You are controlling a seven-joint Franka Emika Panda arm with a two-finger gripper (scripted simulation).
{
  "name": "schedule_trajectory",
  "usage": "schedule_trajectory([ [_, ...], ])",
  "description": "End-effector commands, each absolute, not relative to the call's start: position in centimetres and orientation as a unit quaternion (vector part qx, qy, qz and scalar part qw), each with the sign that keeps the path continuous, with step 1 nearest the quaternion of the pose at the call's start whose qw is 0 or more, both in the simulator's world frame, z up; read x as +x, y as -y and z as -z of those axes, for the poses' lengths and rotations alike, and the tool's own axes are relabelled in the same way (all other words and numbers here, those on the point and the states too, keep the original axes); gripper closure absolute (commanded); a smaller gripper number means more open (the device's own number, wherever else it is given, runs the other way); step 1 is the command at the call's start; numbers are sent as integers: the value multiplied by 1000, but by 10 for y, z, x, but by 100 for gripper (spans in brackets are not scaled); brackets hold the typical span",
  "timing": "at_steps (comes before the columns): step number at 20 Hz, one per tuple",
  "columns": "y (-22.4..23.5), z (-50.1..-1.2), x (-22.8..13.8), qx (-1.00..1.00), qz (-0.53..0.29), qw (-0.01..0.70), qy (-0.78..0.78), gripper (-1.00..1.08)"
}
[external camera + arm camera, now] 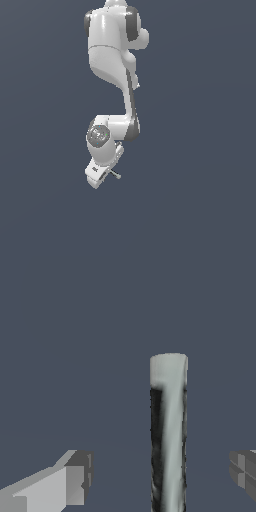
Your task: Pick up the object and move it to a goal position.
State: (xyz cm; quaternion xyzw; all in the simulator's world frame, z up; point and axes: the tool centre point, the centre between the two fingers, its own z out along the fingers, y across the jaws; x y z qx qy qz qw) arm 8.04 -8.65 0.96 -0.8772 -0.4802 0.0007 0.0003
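The gripper (159,476) stands spread wide, grasping nothing, with the pen-like stick (168,431) between its fingers (nearer one than the other, touching neither), its long axis running straight out from the gripper.

The white arm (115,75) comes down from the worktop's far edge toward its middle, bent at the wrist. The gripper (102,176) sits tilted at its lower end, jaw state unclear from here. The object (116,175), a tiny grey stick (barely a sliver), pokes out just beside the gripper, toward the exterior view's right.
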Motion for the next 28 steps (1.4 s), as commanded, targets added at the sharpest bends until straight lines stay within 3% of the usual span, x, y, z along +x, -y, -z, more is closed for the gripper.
schedule_trajectory([
  [1,86,-10,81,-877,0,0,480,108],
  [17,84,-18,79,-877,0,0,480,108],
  [28,66,-77,65,-877,-1,-1,480,108],
])
